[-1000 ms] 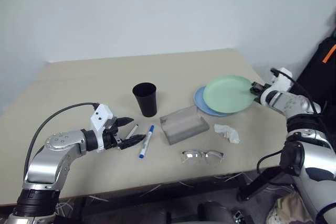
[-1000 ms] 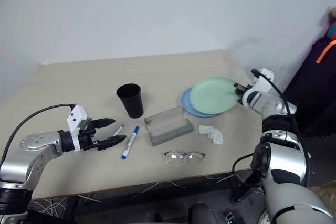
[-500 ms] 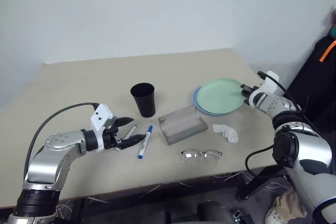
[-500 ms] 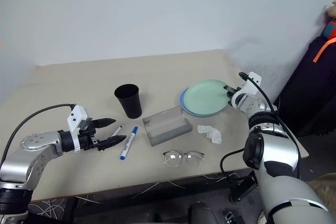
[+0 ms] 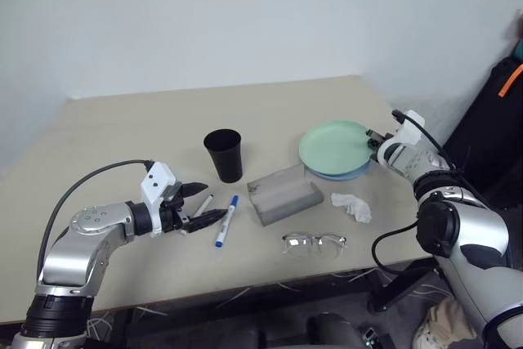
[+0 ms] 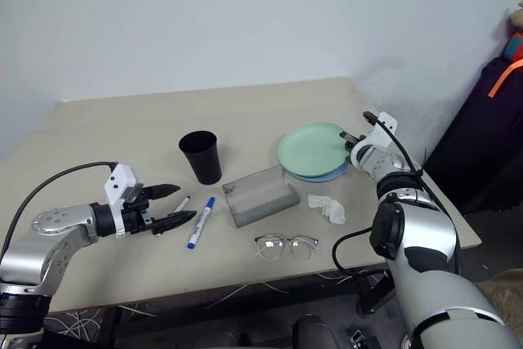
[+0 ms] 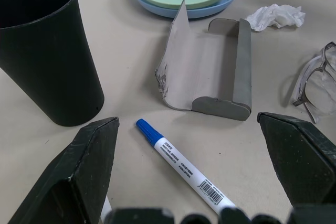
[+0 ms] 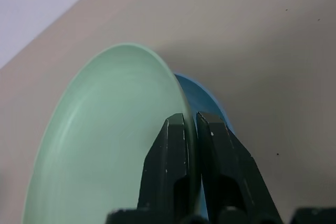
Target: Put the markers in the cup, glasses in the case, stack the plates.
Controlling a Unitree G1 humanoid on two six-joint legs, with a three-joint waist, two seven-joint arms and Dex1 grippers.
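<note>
Plates: the mint green plate [image 5: 337,144] sits on the light blue plate [image 5: 343,174] at right of centre, rim pinched by the right gripper [image 5: 374,143]'s jaws, while both markers [image 5: 226,220], the glasses [image 5: 315,243] and the open case [image 5: 284,193] lie untouched on the tabletop [image 5: 122,128] near the left gripper [image 5: 203,204]'s spread jaws.

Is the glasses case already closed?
No, in the left wrist view the grey case lies on the table with its lid flap standing up and its inside empty, and the glasses lie beside it.

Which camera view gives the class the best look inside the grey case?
The left wrist view: the case lies open close up, lid raised and hollow tray empty. Both eye views show it small, between the cup and the plates.
</note>
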